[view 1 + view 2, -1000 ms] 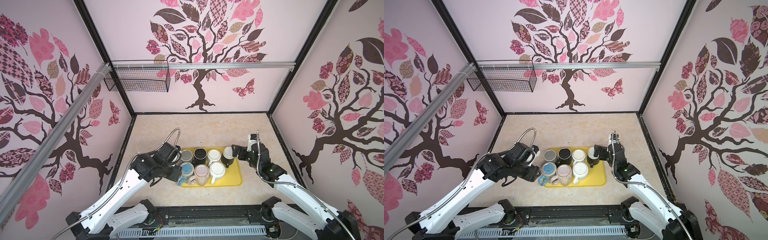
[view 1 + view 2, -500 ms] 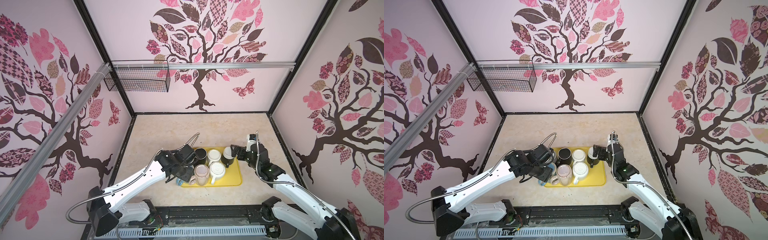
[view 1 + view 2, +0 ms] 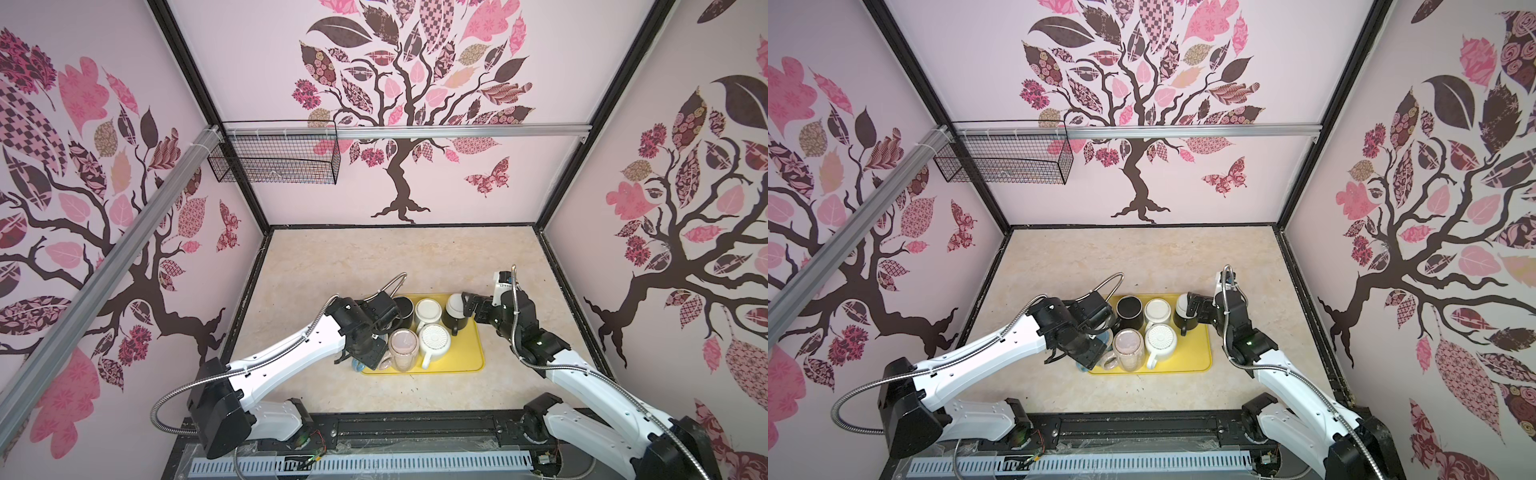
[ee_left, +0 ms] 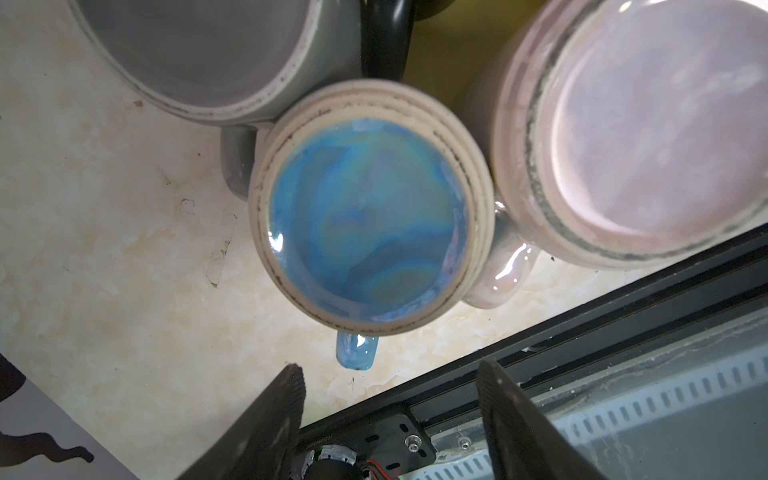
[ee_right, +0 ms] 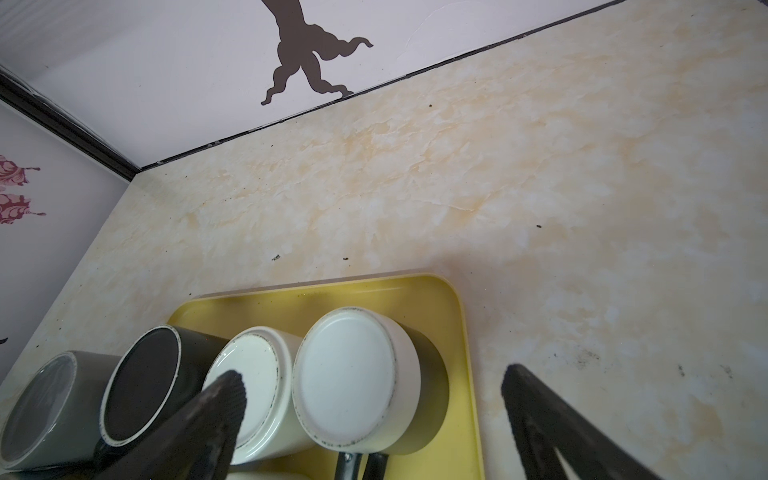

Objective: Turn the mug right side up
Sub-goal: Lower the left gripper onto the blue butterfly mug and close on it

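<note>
Down at the near edge of the marbled beige tabletop (image 3: 374, 266), the left gripper (image 4: 388, 372) hung with its dark ribbed fingers (image 4: 282, 403) spread apart and nothing between them. Just past their tips stood the blue-glazed ceramic mug (image 4: 365, 224), upside down, its iridescent blue base with a bare tan rim facing up and its handle pointing toward the gripper. In both top views this mug sat at the near left corner of the flat yellow plastic tray (image 3: 469, 357), mostly hidden beneath the left wrist. Just beside it was a pale pink glazed mug (image 4: 648, 137), also inverted. Next along the near row came a white mug with a ribbed base (image 3: 434, 340), bottom up, handle toward the front. Behind the blue mug was a grey mug (image 4: 199, 54), inverted too. The far row ran on from it with a matte black mug (image 5: 141, 382), a cream mug (image 5: 253, 361) and a black mug with a white base (image 5: 345, 365), all bottom up on the tray. The right gripper (image 5: 372, 378) hovered at that last mug, by the tray's far right corner, jaws wide apart and closed on nothing. Whether a pad touched the mug could not be told. Beyond the tabletop, a black wire basket (image 3: 274, 162) hung from the rail on the back wall.
</note>
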{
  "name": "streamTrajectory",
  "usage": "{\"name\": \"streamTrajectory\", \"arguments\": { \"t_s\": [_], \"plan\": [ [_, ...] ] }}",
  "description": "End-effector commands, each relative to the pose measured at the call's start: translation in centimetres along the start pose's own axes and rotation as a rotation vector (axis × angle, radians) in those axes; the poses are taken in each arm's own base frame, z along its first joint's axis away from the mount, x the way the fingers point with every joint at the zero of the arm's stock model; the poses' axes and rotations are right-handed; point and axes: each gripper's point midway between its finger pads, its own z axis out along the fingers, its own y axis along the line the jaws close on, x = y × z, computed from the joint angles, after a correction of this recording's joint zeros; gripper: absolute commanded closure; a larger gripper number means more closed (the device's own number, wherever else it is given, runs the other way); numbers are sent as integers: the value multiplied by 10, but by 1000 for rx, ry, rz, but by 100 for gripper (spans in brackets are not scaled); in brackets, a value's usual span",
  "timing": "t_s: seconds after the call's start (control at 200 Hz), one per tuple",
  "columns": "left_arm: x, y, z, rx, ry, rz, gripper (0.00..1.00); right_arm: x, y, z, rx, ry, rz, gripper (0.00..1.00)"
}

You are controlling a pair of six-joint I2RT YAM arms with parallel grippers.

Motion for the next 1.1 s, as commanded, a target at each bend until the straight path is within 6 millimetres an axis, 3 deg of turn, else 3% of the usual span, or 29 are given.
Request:
{"name": "streamTrajectory", "arguments": {
  "t_s": [0.0, 0.155, 0.73, 1.095],
  "plan": [
    [2, -5, 0, 31, 29, 20, 36, -12, 8, -4, -25, -42, -4, 0],
    [3, -5, 6, 38, 58, 15, 43, -13, 8, -4, -30, -46, -2, 1],
    [-11, -4, 27, 30, 96, -14, 44, -13, 11, -4, -43, -49, -2, 2],
    [-17, 0, 44, -14, 107, -7, 52, -12, 10, -4, -42, -50, 0, 3]
  ]
}}
